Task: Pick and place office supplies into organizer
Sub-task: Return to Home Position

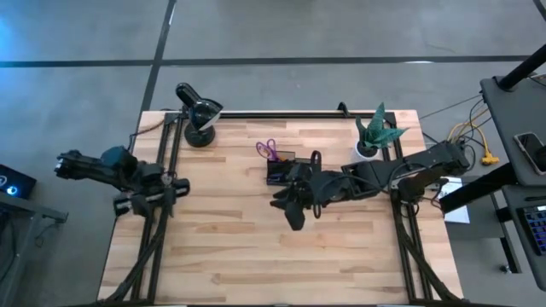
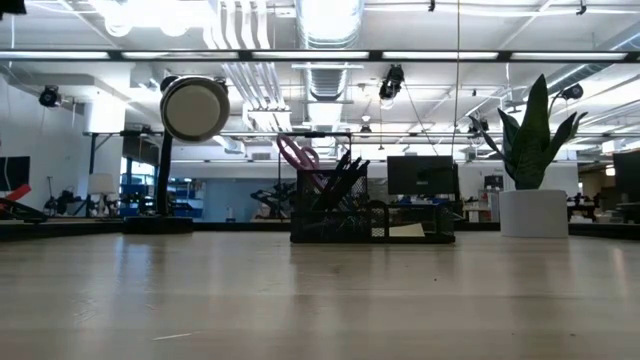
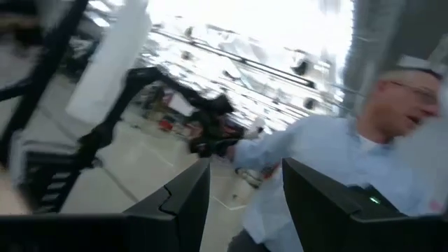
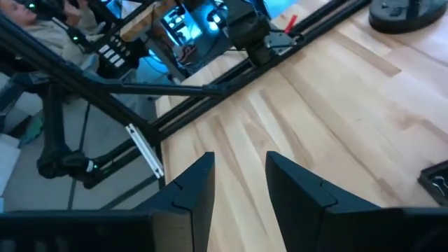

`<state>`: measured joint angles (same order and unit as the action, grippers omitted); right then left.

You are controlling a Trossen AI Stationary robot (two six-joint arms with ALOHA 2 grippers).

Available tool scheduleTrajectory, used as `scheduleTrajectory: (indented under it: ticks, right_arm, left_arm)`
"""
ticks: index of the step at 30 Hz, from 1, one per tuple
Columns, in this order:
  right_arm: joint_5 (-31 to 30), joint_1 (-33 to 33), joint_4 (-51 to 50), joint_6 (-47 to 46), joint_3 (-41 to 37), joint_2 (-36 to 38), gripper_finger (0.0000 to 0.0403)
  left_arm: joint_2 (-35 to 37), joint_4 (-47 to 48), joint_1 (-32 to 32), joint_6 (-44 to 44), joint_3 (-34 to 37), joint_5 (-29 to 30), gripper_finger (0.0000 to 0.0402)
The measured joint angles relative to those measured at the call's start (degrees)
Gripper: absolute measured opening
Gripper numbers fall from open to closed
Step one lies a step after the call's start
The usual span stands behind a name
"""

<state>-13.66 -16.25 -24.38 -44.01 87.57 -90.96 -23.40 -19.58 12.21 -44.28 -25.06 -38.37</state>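
The organizer (image 1: 280, 169) is a dark box near the table's far middle. Purple-handled scissors (image 1: 267, 150) and several dark pens (image 2: 345, 175) stand upright in it; in the low view the scissors' handles (image 2: 298, 155) stick out above the organizer (image 2: 370, 218). My right gripper (image 1: 288, 209) hovers just near of the organizer, partly closed, with nothing between its fingers (image 4: 239, 161); one corner of the organizer (image 4: 434, 178) shows in its wrist view. My left gripper (image 1: 147, 196) is drawn back at the table's left edge, open (image 3: 245, 168), and faces out into the room.
A black desk lamp (image 1: 198, 115) stands at the far left and a green potted plant (image 1: 375, 135) at the far right. The wooden table (image 1: 256, 247) lies bare in its near half. A person (image 3: 364, 168) shows beyond the table in the left wrist view.
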Motion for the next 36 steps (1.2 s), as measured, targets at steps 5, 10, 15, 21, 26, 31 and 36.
scheduleTrajectory:
  ticks: [5,10,15,21,26,31,36]
  right_arm:
    - [-1.5,0.0,1.2,1.0,0.0,-0.1,0.0125]
    - [-1.5,0.0,1.2,2.2,-0.1,-0.1,0.0127]
    - [-1.2,0.0,1.1,2.9,-0.2,-0.1,0.0122]
    - [0.4,0.0,0.1,4.0,-0.5,0.1,0.0122]
    - [0.8,0.3,-4.7,1.1,-1.6,0.9,0.0121]
    - [3.3,0.3,-0.6,0.7,-6.8,3.6,0.0119]
    - [5.1,1.0,14.5,-0.3,-19.8,8.7,0.0123]
  left_arm:
    - [1.4,-8.4,0.2,-2.6,6.3,2.8,0.0162]
    - [2.5,-25.7,0.3,-7.1,13.9,2.9,0.0162]
    - [4.0,-32.8,0.3,-11.3,19.5,3.9,0.0162]
    - [4.9,-32.5,0.3,-10.7,21.8,4.5,0.0162]
    - [4.7,-32.4,0.3,-7.9,22.5,4.7,0.0162]
    - [4.7,-31.2,0.3,-5.2,23.1,4.8,0.0162]
    - [4.8,-25.3,0.3,1.8,23.1,8.0,0.0162]
